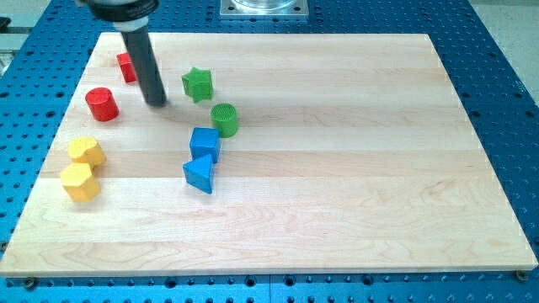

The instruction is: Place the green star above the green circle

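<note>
Camera view puts the green star [197, 84] in the far-left part of the worktop [354, 168], with the green circle [224, 119] just beside it, nearer and slightly to the right. The two are close but a sliver of bare wood shows between them. Judged against the task, the star already lies roughly on the far side of the circle, only offset a little to the left, so little travel seems needed.

No claw exists on this arm, so there is nothing to open or hold; the rod ends in my tip [156, 103], which rests on the wood left of the star, apart from it, with a small gap between.

Risks from here: a push toward the right from this spot could carry the star too far and past the circle's line. If the contact lands near one of the star's points, the block may spin and slide off at an angle. A push angled toward the near side would drive the star into the circle and shift the reference itself, perhaps into the blue cube [205, 143] and blue triangle [200, 173] just nearer.

Behind the rod on the left sit a red block [126, 66], partly hidden, and a red cylinder [102, 103]; backing up carelessly could knock them. Two yellow blocks [85, 151] [80, 182] lie well clear, near-left.
</note>
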Controlling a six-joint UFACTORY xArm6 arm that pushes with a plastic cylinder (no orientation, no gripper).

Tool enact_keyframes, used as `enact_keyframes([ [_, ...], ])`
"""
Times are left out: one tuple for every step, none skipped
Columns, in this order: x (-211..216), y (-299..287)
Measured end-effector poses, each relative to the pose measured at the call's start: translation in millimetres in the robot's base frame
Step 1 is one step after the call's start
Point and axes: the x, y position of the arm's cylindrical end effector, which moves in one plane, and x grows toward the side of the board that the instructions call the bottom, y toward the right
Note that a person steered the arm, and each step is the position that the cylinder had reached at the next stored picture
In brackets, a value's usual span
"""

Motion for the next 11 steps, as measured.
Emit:
enact_keyframes([
  [-1.7, 8.0],
  [-1.8, 8.7],
  [-2.7, 33.9],
  [-2.7, 34.8],
  [-7.8, 54.5],
  [-14.1, 85.6],
  [-79.0, 97.3],
  [-58.2, 157.7],
  [-45.2, 151.5],
  [-31.0, 148.2],
  [-13.5, 154.6],
])
